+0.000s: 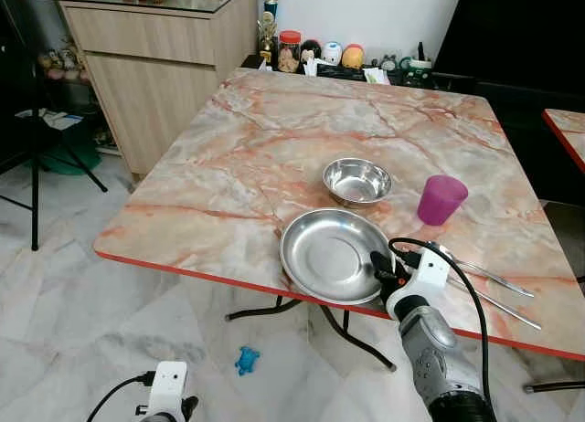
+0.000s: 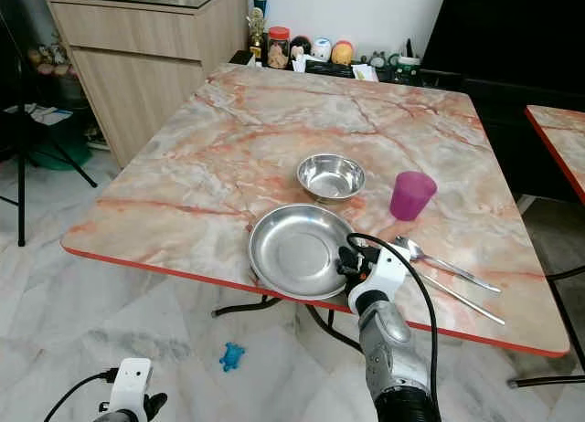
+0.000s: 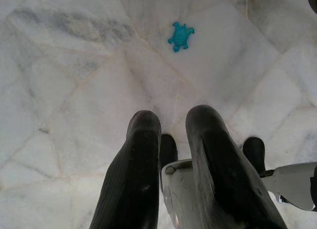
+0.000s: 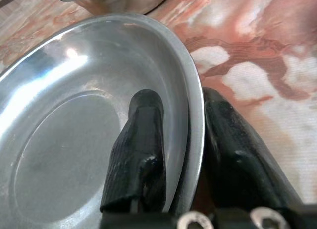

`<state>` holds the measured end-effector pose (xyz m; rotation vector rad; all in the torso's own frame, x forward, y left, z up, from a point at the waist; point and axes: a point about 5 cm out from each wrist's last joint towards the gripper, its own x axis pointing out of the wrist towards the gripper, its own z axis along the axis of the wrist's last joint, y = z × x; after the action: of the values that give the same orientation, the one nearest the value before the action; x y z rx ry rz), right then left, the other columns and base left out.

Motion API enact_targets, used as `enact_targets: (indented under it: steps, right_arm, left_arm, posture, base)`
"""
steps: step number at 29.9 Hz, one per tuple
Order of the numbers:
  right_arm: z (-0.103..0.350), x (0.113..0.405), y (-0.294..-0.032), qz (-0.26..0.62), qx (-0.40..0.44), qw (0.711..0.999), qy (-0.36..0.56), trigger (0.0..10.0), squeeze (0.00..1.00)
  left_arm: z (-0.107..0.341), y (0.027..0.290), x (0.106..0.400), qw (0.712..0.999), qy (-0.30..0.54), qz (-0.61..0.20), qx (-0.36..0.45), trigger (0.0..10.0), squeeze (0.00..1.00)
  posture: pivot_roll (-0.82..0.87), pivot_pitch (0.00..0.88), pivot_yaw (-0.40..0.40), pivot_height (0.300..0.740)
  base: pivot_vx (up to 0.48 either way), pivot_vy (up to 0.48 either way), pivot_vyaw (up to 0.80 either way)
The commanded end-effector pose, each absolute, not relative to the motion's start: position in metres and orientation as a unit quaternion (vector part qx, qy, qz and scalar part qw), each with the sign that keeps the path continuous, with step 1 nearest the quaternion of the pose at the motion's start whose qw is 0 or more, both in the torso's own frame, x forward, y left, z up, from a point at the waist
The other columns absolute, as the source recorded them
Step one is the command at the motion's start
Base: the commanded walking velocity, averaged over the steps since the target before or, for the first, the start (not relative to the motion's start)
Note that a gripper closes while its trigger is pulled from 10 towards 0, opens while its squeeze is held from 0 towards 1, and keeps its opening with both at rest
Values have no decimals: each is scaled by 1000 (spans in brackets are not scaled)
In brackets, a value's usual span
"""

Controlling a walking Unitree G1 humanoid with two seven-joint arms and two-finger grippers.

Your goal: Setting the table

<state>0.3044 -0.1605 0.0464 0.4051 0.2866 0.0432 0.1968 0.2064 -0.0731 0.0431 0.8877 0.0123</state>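
The steel plate lies at the near edge of the marble table, its near rim reaching the table's red edge. The right gripper straddles the plate's right rim: one black finger lies inside the dish against the sloping wall, the other sits outside on the tabletop, and the rim runs through the gap between them, but the fingers are open wider than the rim's thickness and do not yet grip it. The right arm rises from below the table edge, its silver forearm angled up and forward, the white wrist block level with the tabletop and a black cable looping over it. Just behind the plate stands a small steel bowl, and to its right a purple cup, upright. Two pieces of cutlery lie slantwise just right of the gripper. The left gripper hangs low at the robot's side over the pale marble floor, fingers slightly parted and holding nothing; a small blue toy lies on the floor beyond it.
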Motion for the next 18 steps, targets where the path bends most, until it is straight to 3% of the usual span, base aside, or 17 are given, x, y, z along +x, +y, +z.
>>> enact_targets:
  steps: [1, 18]
  right_arm:
    - [38, 300, -159, 21, 197, 967, 162, 0, 0]
    - [63, 305, -150, 63, 244, 965, 67, 0, 0]
  left_arm:
    - [-77, 205, 191, 897, 441, 5, 15, 10000, 0]
    - [-77, 205, 189, 896, 444, 8, 20, 10000, 0]
  posture:
    - [91, 0, -65, 740]
    - [96, 0, -64, 740]
  base:
    - [0, 0, 0]
    - [0, 0, 0]
